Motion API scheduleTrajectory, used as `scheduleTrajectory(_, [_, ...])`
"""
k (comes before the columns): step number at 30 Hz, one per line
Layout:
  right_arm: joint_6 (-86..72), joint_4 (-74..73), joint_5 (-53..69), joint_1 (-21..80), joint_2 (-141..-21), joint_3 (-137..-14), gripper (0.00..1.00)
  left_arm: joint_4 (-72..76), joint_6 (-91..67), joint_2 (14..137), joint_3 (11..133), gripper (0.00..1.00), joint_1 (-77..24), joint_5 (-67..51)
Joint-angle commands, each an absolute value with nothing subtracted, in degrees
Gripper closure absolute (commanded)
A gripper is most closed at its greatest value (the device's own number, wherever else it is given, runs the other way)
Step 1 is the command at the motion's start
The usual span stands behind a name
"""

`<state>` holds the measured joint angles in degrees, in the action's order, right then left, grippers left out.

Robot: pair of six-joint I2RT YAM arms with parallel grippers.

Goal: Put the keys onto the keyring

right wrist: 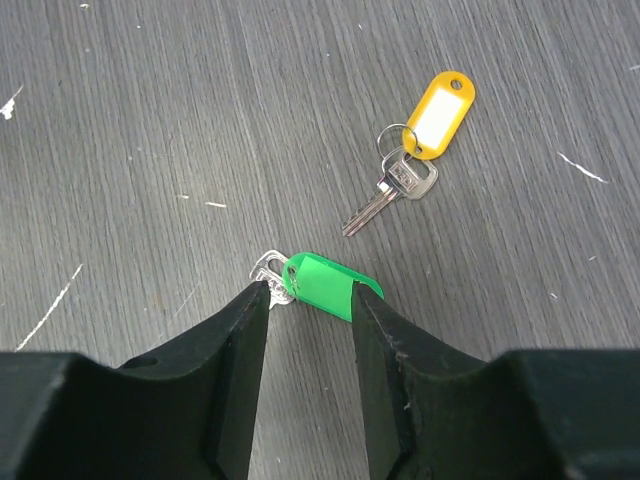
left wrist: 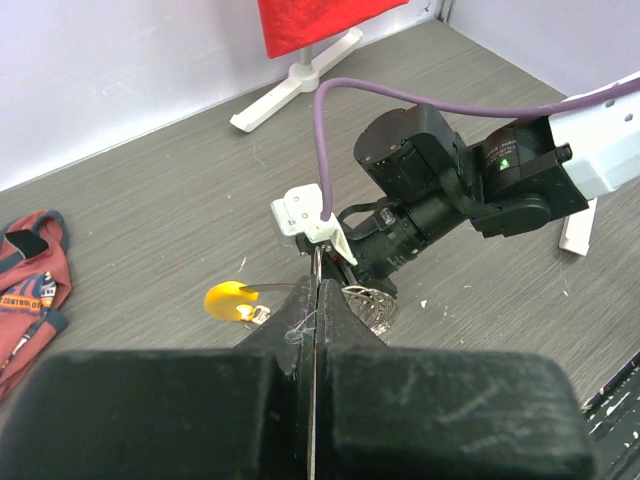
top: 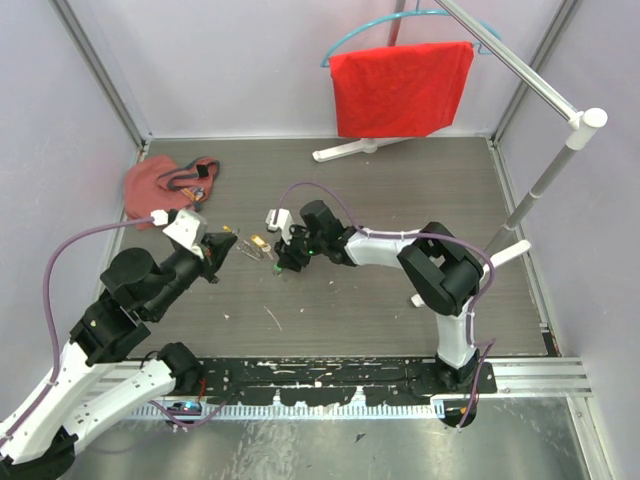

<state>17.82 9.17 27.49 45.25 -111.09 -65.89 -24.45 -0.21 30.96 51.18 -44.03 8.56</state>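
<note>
On the bench (right wrist: pixel 150 120), near the middle | right claw (right wrist: pixel 313 291) partly open, one finger on each side of the green key tag (right wrist: pixel 322 285) lying flat | left claw (left wrist: pixel 316 290) squeezed shut, holding up the silvery keyring (left wrist: pixel 372 306) | yellow key tag (right wrist: pixel 437 103) with its key lies nearby | letters on red pouch (left wrist: pixel 25 290) too blurry to read

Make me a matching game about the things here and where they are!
Things:
1. green tag
2. yellow tag
3. red cloth
4. left hand

Clues:
A. hanging up at the back
B. shut tight
C. between the fingers of the right hand
D. lying loose, in no hand

Pairs: 1-C, 2-D, 3-A, 4-B
</note>
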Motion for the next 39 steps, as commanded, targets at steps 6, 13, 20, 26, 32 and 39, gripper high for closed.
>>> scheduleTrajectory(6, [19.07,9.25,30.58,45.37,-113.25,-70.09,0.62,-23.65,0.78,31.41,50.30,1.00,-44.12,9.00])
scheduleTrajectory(13, [19.24,8.44,30.90,46.01,-114.58,-70.59,0.64,-23.58,1.31,32.16,50.39,1.00,-44.07,8.46])
scheduleTrajectory(20, [19.33,8.09,30.89,46.06,-115.13,-70.66,0.64,-23.30,1.49,32.52,50.23,1.00,-44.12,8.26])
scheduleTrajectory(26, [19.41,7.51,30.64,46.13,-115.98,-71.58,0.68,-23.29,1.58,32.62,50.03,1.00,-44.12,7.77])
scheduleTrajectory(32, [19.38,7.22,30.71,46.23,-116.40,-71.96,0.70,-23.64,1.92,32.78,49.95,1.00,-44.09,7.65])
scheduleTrajectory(39, [19.75,6.36,30.89,46.32,-116.62,-72.14,0.71,-23.50,2.02,33.04,49.66,1.00,-44.07,7.24])
